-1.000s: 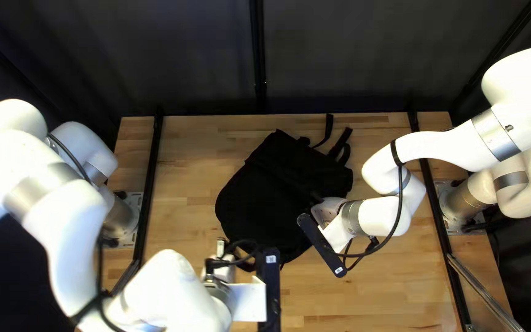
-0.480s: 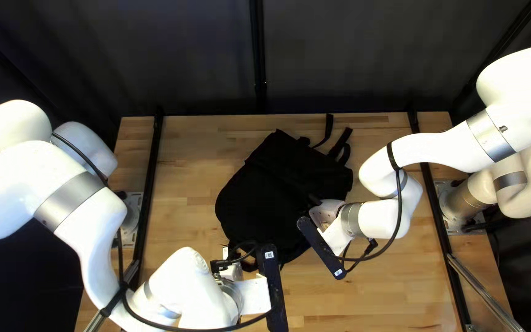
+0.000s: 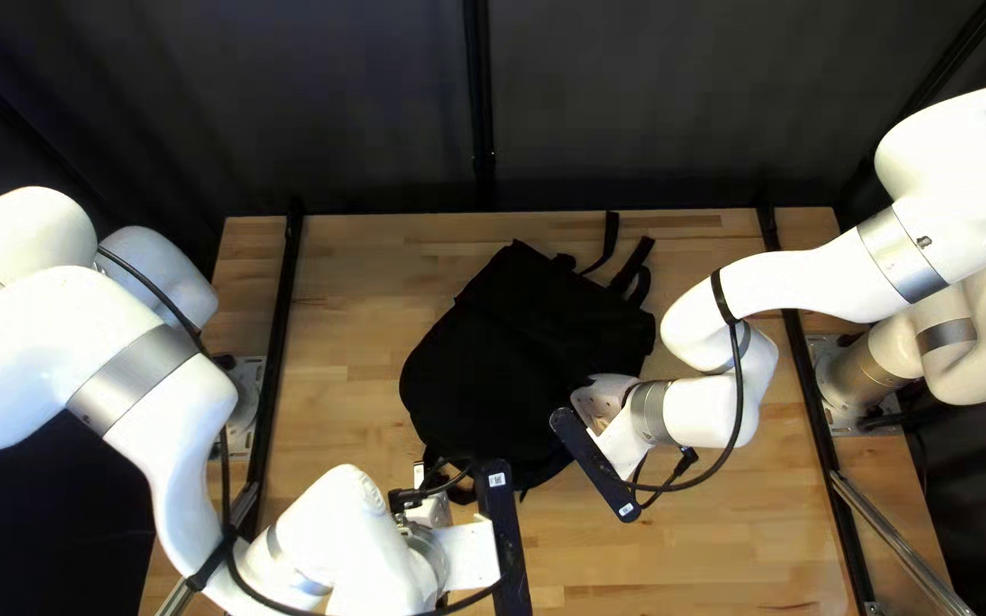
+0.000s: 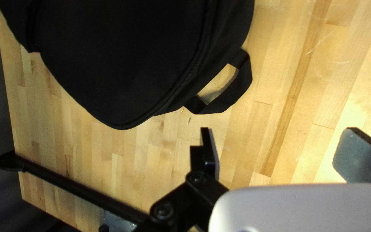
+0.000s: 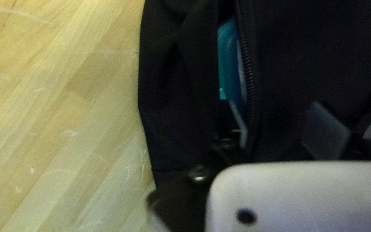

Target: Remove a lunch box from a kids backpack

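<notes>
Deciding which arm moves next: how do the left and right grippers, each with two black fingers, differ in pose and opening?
The left gripper hangs over the wooden table; the right gripper is at the black fabric backpack's unzipped opening, one finger beside the teal box inside. The left's fingers stand wider apart than the right's. The left is open; the right is closing.

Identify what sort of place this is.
Probably a robotics lab or test cell: my left arm and right arm are mounted at opposite edges of a wooden table, with a dark curtain behind it.
</notes>
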`<state>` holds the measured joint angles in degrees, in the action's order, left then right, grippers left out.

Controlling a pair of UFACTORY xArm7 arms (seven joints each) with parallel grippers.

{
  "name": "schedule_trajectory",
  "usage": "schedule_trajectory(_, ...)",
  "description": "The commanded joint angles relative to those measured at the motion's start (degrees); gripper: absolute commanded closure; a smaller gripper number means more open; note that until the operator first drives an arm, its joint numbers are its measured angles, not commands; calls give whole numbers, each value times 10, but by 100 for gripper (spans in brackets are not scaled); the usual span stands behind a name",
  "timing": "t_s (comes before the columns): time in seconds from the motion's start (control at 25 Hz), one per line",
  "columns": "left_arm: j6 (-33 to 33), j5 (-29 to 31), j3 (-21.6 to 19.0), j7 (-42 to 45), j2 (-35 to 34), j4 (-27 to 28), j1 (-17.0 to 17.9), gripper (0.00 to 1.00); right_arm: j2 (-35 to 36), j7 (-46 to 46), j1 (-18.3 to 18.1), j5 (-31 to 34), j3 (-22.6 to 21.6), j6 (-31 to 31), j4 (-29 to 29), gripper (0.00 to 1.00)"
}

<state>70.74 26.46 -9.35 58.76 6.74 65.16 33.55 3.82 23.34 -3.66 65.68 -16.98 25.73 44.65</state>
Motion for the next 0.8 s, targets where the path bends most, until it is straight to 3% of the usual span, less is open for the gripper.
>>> schedule_trajectory(0.04,-35,24,0,13,21,0,4,0,2,8,-6,15,7,-11,-1,98)
schedule_trajectory(0.2,-68,34,6,15,28,-12,-3,0,-2,3,-5,14,6,-9,5,100)
schedule_trajectory(0.8,-62,54,23,79,5,-54,-12,0,6,15,1,33,3,1,28,100)
